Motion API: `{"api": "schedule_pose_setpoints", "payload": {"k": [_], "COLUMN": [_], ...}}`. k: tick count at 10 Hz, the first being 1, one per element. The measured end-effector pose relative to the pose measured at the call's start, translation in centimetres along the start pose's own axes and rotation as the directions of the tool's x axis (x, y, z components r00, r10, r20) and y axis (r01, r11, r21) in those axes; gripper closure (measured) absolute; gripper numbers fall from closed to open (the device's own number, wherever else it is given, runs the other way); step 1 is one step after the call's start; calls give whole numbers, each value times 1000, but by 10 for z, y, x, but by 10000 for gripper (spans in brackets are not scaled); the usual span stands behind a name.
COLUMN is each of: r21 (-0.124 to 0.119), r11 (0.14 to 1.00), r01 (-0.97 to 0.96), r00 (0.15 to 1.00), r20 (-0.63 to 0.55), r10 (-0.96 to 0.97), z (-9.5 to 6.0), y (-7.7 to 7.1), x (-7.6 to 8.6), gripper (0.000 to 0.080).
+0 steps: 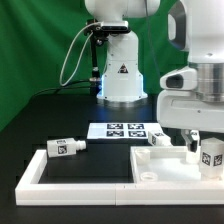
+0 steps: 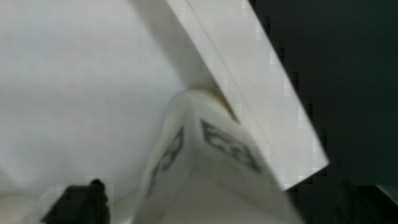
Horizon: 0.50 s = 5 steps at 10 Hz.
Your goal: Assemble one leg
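Exterior view is looking bright and even, the white tabletop panel [image 1: 165, 170] blowing out a bit while the black table [image 1: 50, 120] is swallowing detail. My wrist view is going mushy: the leg [image 2: 210, 170] is sitting way too close, its tag [image 2: 228, 143] smearing out of focus.

Bare black worktop [image 1: 85, 168] lies open between the white rim [image 1: 30, 172] at the exterior view's left and the tabletop panel [image 1: 165, 170] at its right. One leg [image 1: 65, 147] lies beside the rim's far end, another leg [image 1: 160, 139] just beside the panel's far edge; the claw [image 1: 198, 143] and a third leg [image 1: 211, 154] crowd the panel's right end.
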<state>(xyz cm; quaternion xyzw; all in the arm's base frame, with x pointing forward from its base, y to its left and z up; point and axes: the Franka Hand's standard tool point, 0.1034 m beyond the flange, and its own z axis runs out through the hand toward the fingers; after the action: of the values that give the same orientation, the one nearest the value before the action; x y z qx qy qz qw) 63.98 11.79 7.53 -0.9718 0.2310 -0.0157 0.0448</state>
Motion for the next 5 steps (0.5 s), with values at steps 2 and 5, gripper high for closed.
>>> {"api": "schedule_pose_setpoints", "payload": {"k": [2, 5], "r21": [-1, -41], "r11": [993, 796], "r01": [120, 604], "r00": [993, 797], "r20": [0, -6], "r10": [-120, -604], "z": [1, -5], "y": [2, 7], "x": [2, 10], "gripper": [152, 151]}}
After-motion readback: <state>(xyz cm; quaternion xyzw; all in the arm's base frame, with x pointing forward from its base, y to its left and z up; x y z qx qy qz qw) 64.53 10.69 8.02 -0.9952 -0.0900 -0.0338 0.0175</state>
